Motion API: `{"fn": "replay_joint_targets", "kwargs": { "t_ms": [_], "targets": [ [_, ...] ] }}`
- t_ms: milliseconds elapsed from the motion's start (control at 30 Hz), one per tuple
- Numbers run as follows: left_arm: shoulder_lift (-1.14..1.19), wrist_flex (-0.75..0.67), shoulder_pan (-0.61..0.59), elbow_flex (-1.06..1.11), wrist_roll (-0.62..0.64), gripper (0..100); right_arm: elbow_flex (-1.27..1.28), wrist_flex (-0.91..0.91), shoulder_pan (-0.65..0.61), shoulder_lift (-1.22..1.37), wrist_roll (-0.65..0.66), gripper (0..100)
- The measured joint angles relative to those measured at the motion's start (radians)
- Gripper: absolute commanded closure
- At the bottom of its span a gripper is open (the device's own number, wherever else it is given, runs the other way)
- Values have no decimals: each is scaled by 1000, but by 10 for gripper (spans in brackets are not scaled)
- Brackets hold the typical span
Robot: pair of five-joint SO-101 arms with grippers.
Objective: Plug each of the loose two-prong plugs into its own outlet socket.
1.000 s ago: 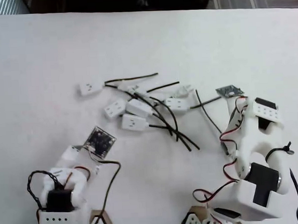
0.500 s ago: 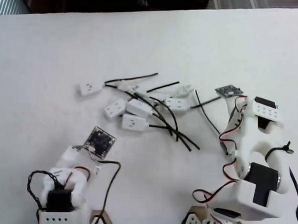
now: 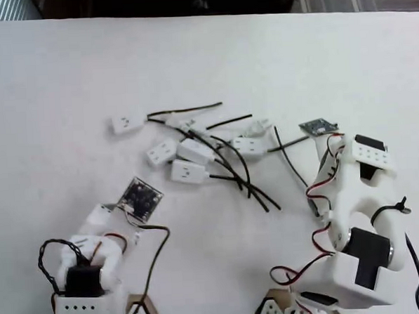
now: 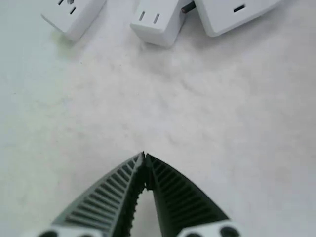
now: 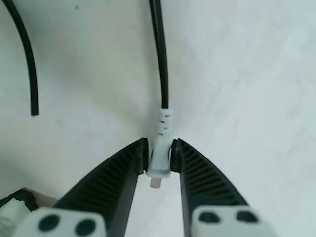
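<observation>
Between the right hand's (image 5: 159, 144) dark ribbed pads (image 5: 123, 173) sits a small white plug (image 5: 161, 129). The hand is clamped on its flat sides, with what looks like a prong (image 5: 156, 183) at the wrist end and a thin black cord (image 5: 158, 54) running off across the pale, matt surface (image 5: 256, 74).

The plug is probably light, hard moulded plastic with a ribbed collar where the cord enters. Its smooth faces could twist in the grip, so the body is likely a better hold than the collar. The cord looks springy rather than limp and will likely drag the plug off line. The prong looks thin enough to bend if it goes in crooked.

The sockets (image 3: 186, 171) lie in a loose cluster among cords, close to the right arm. They are boxy, glossy white blocks with narrow slots. They look light enough to skid when pushed, so one would need bracing.

The left hand (image 4: 144, 158) has its tips together on nothing, low over bare surface near three sockets (image 4: 157, 19).
</observation>
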Motion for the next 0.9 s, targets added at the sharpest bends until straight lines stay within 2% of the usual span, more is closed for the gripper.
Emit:
{"fn": "replay_joint_targets", "kwargs": {
  "t_ms": [900],
  "targets": [
    [0, 0, 0, 0, 0, 976, 0, 0, 2, 71, 0, 921]
  ]
}}
